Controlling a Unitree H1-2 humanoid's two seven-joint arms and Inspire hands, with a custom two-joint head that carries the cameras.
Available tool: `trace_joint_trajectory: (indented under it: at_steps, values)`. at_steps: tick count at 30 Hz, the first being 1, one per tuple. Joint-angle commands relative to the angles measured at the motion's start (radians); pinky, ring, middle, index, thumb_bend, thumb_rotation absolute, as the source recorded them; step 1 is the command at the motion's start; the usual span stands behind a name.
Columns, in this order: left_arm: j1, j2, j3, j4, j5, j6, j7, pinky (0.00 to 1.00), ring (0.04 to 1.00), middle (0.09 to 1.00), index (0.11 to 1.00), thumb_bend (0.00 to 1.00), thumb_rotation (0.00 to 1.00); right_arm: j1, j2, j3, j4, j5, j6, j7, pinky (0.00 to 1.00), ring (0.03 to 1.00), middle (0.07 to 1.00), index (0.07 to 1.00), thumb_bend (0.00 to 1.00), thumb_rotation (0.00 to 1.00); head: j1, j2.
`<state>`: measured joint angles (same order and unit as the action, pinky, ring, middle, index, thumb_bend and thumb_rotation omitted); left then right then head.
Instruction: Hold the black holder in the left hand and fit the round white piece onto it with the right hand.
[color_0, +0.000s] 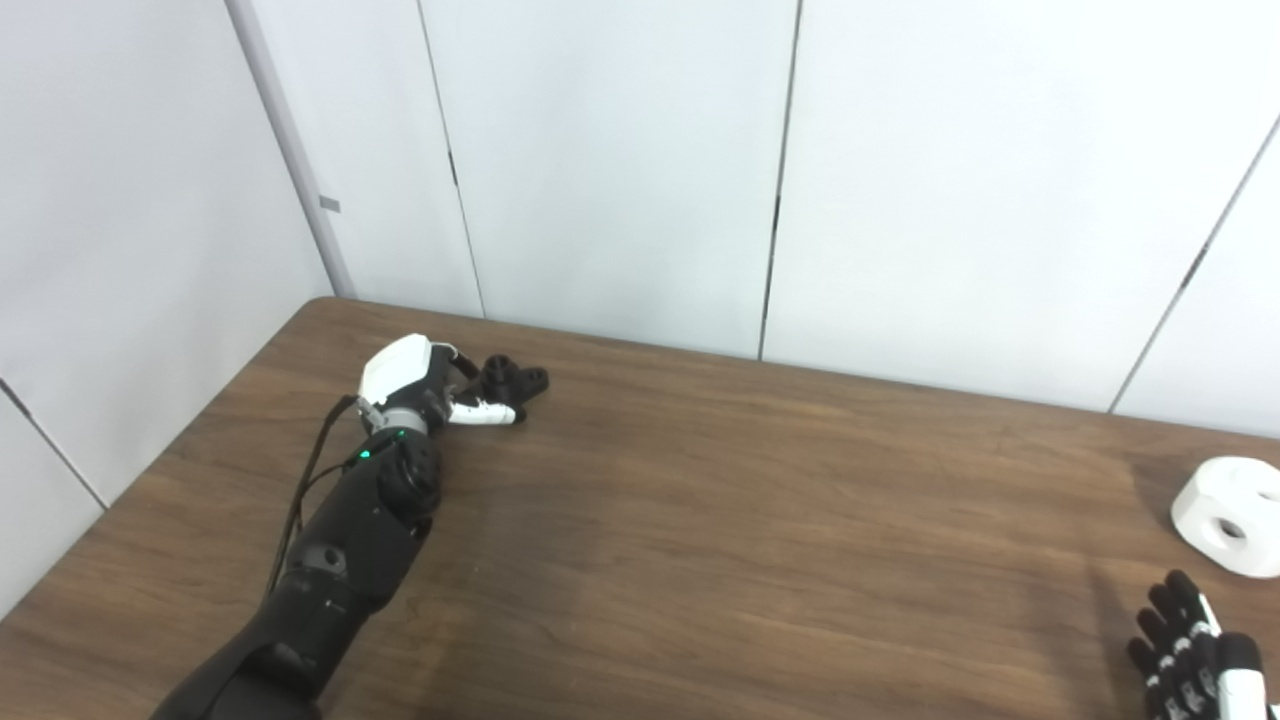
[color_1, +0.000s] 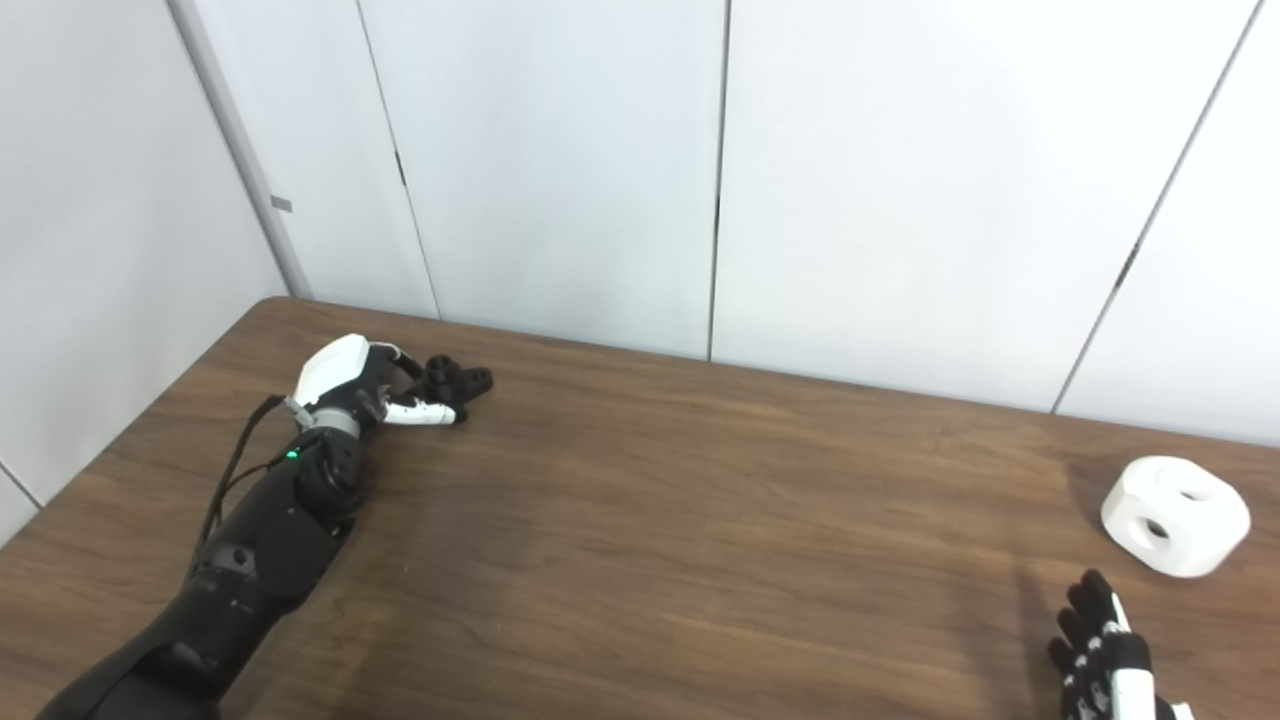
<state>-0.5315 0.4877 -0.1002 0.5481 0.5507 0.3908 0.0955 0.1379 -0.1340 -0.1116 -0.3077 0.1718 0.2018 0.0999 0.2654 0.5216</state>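
L hand (color_1: 365, 390): I see fingers closing on black holder (color_1: 455, 380).
R hand (color_1: 1105, 650): fingers apart, empty.
White piece (color_1: 1175, 515): round, holed, on table (color_1: 700, 520).

Lab-like room: bare white wall panels (color_0: 600, 170), wooden table (color_0: 700, 520).

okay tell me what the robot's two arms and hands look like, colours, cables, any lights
The left arm is glossy black with a small green light near the wrist and thin black cables along its outer side. The left hand has a white shell on its back and black fingers with white segments. Of the right hand, only black fingers with white parts show.
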Motion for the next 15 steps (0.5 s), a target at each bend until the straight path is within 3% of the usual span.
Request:
trace_joint_trajectory:
  at_steps: [1, 3, 4, 15]
  values:
    - [-0.017, 0.016, -0.004, 0.005, -0.01, -0.009, -0.007, 1.0, 0.99, 0.882, 0.591, 0.84, 0.17, -0.008, -0.007, -0.006, -0.044, 0.013, -0.009, 0.001, 1.0, 1.0, 1.0, 1.0, 0.52, 1.0, 0.001, 0.001]
    - [-0.018, 0.014, -0.001, 0.019, -0.021, -0.033, 0.002, 1.0, 0.978, 0.859, 0.511, 0.59, 0.09, -0.007, -0.008, -0.007, -0.048, 0.016, -0.005, 0.001, 1.0, 1.0, 1.0, 1.0, 0.54, 1.0, 0.001, 0.002]
    - [-0.019, 0.012, 0.002, 0.029, -0.031, -0.047, 0.004, 1.0, 0.973, 0.85, 0.499, 0.56, 0.08, -0.006, -0.008, -0.008, -0.048, 0.018, -0.005, 0.001, 1.0, 1.0, 1.0, 1.0, 0.54, 1.0, 0.001, 0.003]
    - [-0.017, -0.002, 0.0, 0.067, -0.068, -0.104, 0.007, 0.97, 0.946, 0.819, 0.486, 0.52, 0.05, -0.005, -0.006, -0.015, -0.053, 0.024, -0.007, -0.001, 1.0, 1.0, 1.0, 1.0, 0.54, 1.0, -0.006, 0.003]
